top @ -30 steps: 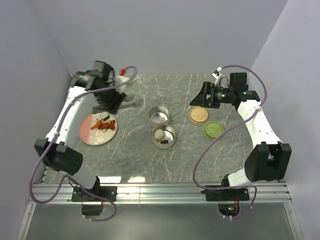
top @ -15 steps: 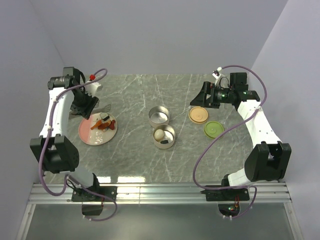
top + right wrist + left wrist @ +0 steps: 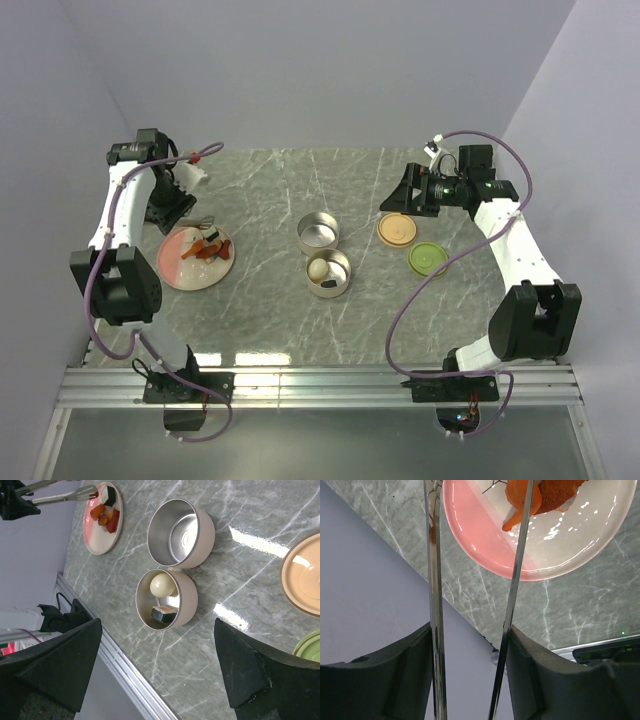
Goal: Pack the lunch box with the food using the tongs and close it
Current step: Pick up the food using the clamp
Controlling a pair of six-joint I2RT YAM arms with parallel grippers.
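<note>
Tongs (image 3: 515, 585), long, thin, silvery-grey metal with two slim arms, sit in my left claw (image 3: 470, 630). Its fingers press on the outside of each arm, so the claw stands partway narrowed, closed on the tongs and nothing else. The arms are apart, not pinched together.

I judge the tongs light, springy and slick. Polished steel could twist or slide on my pads, so the hold belongs toward the joined end, leaving the spring free to work the tips. The tips run out of the wrist view. One arm crosses above the orange-red chunks (image 3: 545, 492), and the other passes just beside the rim of the round pink plate (image 3: 485, 545) they lie on. Those chunks look soft and a little glossy: a hard squeeze may crush them, a weak one may drop them.

Further out, at mid-table, two small round shiny steel tins stand close together, seemingly touching. The nearer tin (image 3: 187, 600) holds a whitish round ball (image 3: 162, 585) and a small dark-and-white piece (image 3: 164, 613). The farther tin (image 3: 180, 532) is empty.

My right claw (image 3: 395, 200) hangs wide open, holding nothing, near the flat pale orange lid (image 3: 397, 230). The green lid (image 3: 427, 259) lies just beside that one on the grey marbled table (image 3: 270, 320).
</note>
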